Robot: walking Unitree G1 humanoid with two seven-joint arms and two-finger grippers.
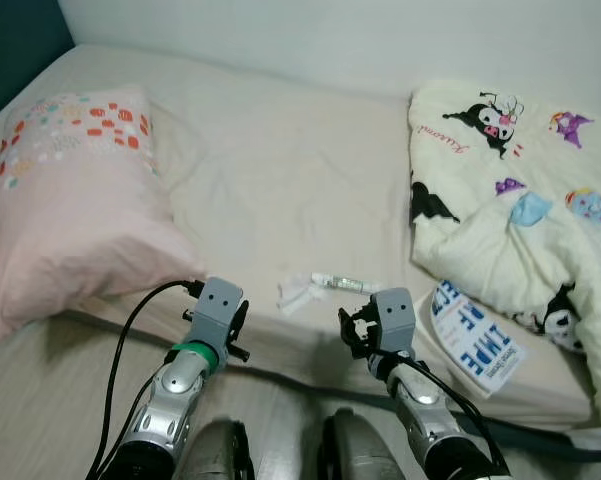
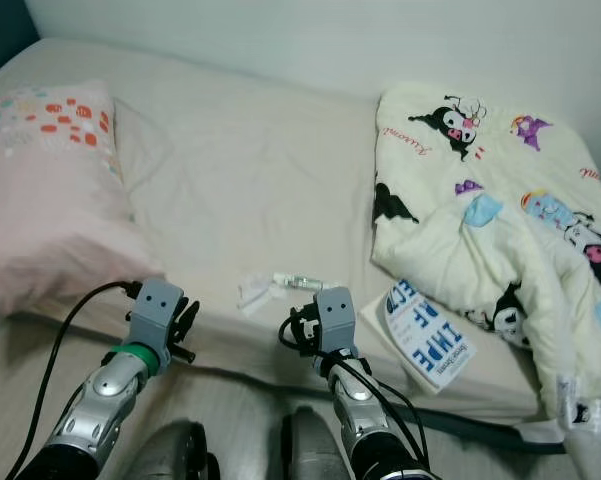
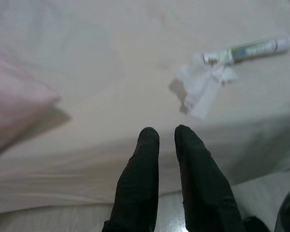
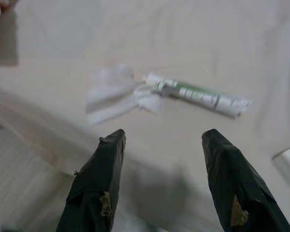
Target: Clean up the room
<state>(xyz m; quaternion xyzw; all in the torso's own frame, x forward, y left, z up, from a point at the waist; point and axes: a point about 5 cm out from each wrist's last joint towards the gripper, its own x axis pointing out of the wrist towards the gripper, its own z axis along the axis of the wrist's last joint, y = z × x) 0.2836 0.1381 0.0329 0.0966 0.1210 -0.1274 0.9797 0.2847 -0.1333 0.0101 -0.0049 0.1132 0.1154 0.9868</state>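
A crumpled white tissue (image 1: 297,292) lies near the bed's front edge, touching a white tube with green print (image 1: 341,283) on its right. My right gripper (image 4: 163,135) hovers open at the mattress edge just short of them; the tissue (image 4: 117,92) and tube (image 4: 199,95) lie beyond its fingertips. My left gripper (image 3: 166,133) is held to the left of the tissue (image 3: 202,87) with its fingers nearly together and nothing between them. The tube (image 3: 251,49) lies farther off.
A pink pillow (image 1: 75,200) rests on the bed's left side. On the right is a rumpled cream cartoon-print blanket (image 1: 520,190), with a blue-lettered booklet (image 1: 477,339) lying beside it at the front edge. Pale wooden floor (image 1: 40,400) runs below the mattress (image 1: 280,170).
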